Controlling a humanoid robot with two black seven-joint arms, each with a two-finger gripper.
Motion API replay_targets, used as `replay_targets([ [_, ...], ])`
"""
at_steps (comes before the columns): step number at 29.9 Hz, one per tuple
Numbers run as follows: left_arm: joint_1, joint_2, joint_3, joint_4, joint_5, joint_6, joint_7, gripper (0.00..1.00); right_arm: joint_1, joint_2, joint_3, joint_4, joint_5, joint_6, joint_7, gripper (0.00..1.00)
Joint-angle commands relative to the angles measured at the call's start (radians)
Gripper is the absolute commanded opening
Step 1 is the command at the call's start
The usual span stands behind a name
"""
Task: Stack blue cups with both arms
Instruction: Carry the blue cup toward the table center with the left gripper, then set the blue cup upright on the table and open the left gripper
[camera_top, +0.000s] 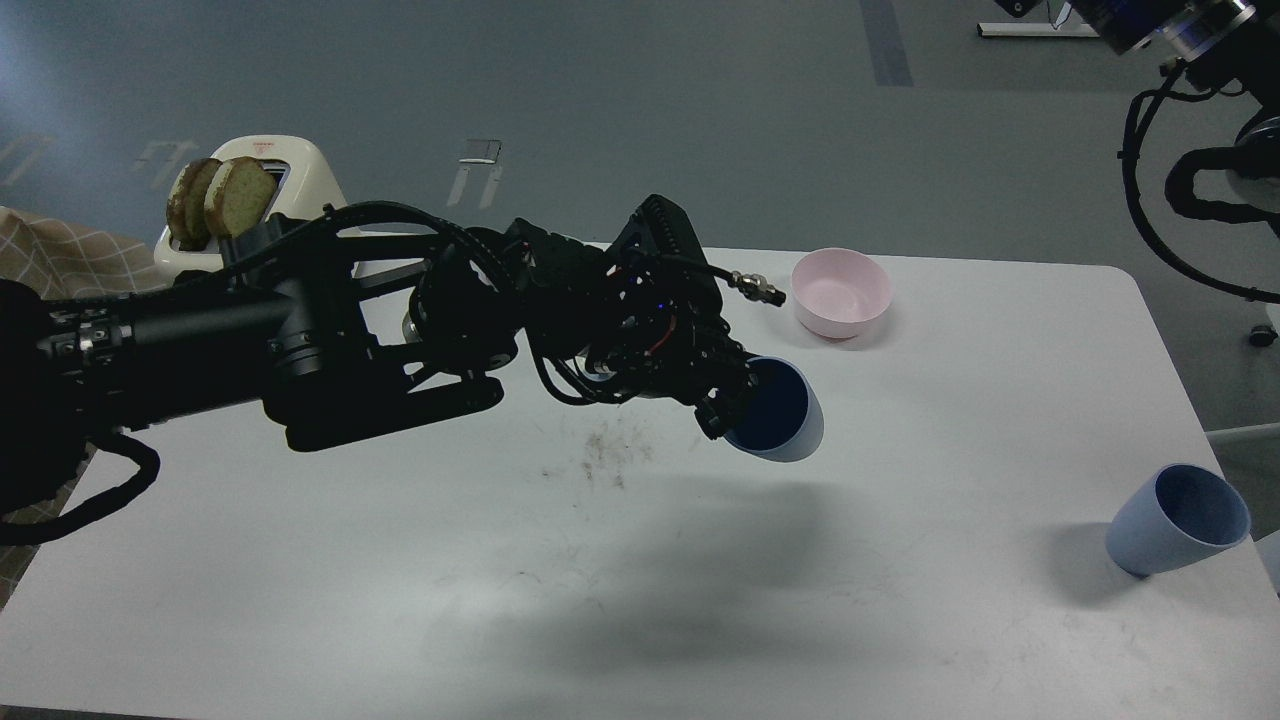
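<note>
My left gripper (735, 400) is shut on the rim of a dusty-blue cup (785, 415) and holds it tilted above the middle of the white table (900, 600), its mouth facing me. A second blue cup (1175, 520) stands upright on the table near the right edge. Only the upper part of my right arm (1200, 100) shows at the top right corner; its gripper is out of view. My left arm stretches across from the left and hides the pale green bowl.
A pink bowl (840, 292) stands at the back of the table, behind the held cup. A cream toaster (290, 190) with two bread slices (220, 200) stands at the back left. A dirty smudge (610, 455) marks the table's middle.
</note>
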Motion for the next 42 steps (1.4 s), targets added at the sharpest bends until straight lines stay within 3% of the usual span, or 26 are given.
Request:
replay_targets([
  [1, -0.023, -0.048, 0.031, 0.018, 0.002, 0.0, 0.0, 0.0, 0.0, 0.002, -0.016, 0.0, 0.0, 0.0, 0.0, 1.0],
  [10, -0.063, -0.18, 0.127, 0.182, -0.003, 0.0, -0.023, 0.0, 0.0, 0.006, -0.031, 0.001, 0.0, 0.0, 0.0, 1.0],
  [25, -0.063, -0.18, 0.167, 0.179, -0.073, 0.0, -0.07, 0.0, -0.004, 0.005, -0.033, 0.001, 0.0, 0.0, 0.0, 1.0],
  [42, -0.086, -0.217, 0.188, 0.211, -0.113, 0.0, -0.072, 0.0, -0.009, 0.008, -0.033, 0.001, 0.0, 0.0, 0.002, 1.0],
])
